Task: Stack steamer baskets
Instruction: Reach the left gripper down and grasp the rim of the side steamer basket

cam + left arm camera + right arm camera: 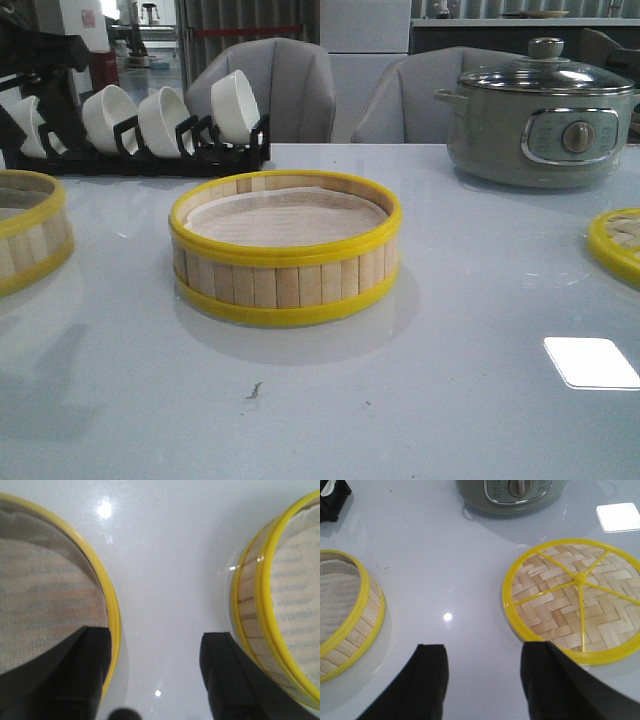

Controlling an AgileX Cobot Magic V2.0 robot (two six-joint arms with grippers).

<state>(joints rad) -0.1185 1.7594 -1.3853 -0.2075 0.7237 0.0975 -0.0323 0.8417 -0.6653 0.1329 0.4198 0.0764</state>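
One steamer basket (285, 250) with yellow rims and a pale liner stands mid-table; it also shows in the left wrist view (280, 610) and the right wrist view (345, 615). A second steamer basket (30, 235) stands at the left edge and shows in the left wrist view (45, 595). My left gripper (155, 670) is open and empty above the bare table between the two baskets, one finger over the left basket's rim. My right gripper (482, 675) is open and empty over the table between the middle basket and the woven lid (575, 597). Only the left gripper shows in the front view.
The flat woven lid (620, 245) lies at the right edge. A grey-green electric pot (540, 115) with a glass lid stands at the back right. A black rack (140, 150) with white bowls stands at the back left.
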